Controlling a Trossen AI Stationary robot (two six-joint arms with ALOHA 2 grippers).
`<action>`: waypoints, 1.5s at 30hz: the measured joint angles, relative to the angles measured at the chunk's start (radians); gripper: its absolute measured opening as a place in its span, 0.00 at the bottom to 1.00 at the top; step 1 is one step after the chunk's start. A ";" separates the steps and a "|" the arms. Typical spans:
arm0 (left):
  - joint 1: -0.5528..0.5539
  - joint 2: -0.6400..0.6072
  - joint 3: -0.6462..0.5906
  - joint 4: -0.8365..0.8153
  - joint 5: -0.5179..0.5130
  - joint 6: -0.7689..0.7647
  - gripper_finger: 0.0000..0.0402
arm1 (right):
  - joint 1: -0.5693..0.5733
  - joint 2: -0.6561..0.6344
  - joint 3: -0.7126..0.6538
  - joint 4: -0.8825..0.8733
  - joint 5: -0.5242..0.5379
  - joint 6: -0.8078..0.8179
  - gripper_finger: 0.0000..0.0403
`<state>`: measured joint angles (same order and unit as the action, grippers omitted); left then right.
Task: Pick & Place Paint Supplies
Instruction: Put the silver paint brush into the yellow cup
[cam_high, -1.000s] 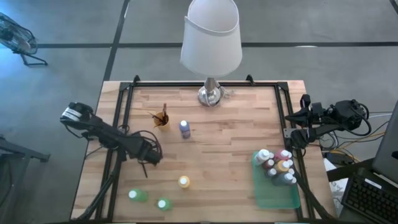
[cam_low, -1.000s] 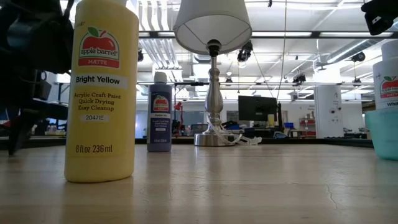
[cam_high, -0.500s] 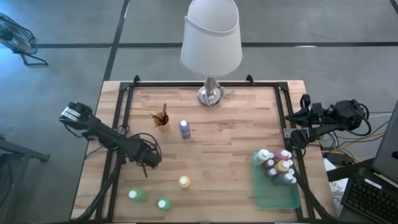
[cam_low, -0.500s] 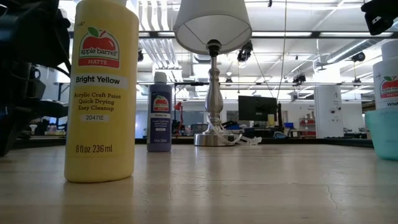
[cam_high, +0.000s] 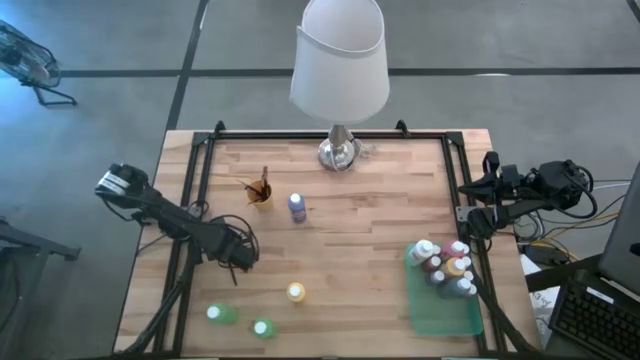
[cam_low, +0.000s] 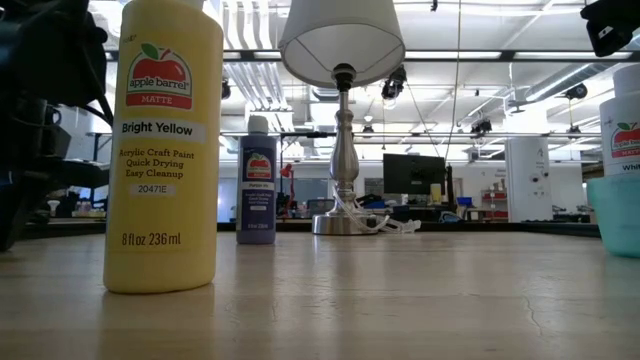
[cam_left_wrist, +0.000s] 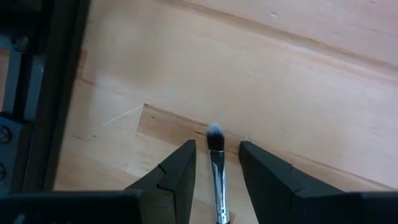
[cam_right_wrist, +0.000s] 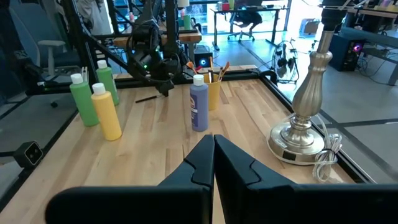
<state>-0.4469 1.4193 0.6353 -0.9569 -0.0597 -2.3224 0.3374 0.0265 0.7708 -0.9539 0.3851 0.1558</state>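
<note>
Change since earlier frame: left gripper (cam_high: 238, 262) is sitting slightly farther toward the table's left edge than a second ago; bottles are unmoved.
Left gripper: hovering low over the table (cam_high: 350, 230), fingers (cam_left_wrist: 176, 177) parted, straddling a paintbrush (cam_left_wrist: 216, 168); whether the pads are touching it cannot be told.
Right gripper (cam_right_wrist: 213, 148): waiting at the table's right edge, fingers pressed together, holding nothing.
Loose bottles: yellow bottle (cam_high: 296, 292), purple bottle (cam_high: 297, 207), two green bottles (cam_high: 220, 314) (cam_high: 262, 327) standing on the table.
Brush cup (cam_high: 261, 193): standing near the purple bottle.
Green tray (cam_high: 443, 312): carrying a cluster of bottles (cam_high: 443, 267).
Lamp (cam_high: 339, 60): standing at the far edge.
</note>
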 joint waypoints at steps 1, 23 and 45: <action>0.000 0.000 0.000 -0.003 -0.002 -0.004 0.34 | 0.000 0.000 0.000 0.000 0.000 0.000 0.02; 0.001 0.006 -0.069 0.069 -0.032 -0.017 0.12 | 0.000 0.000 0.000 0.000 0.000 0.000 0.02; 0.001 0.006 -0.070 0.073 -0.030 0.018 0.03 | 0.000 0.000 0.000 0.000 0.000 0.000 0.02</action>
<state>-0.4461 1.4254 0.5655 -0.8841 -0.0898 -2.3043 0.3376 0.0265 0.7705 -0.9539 0.3852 0.1558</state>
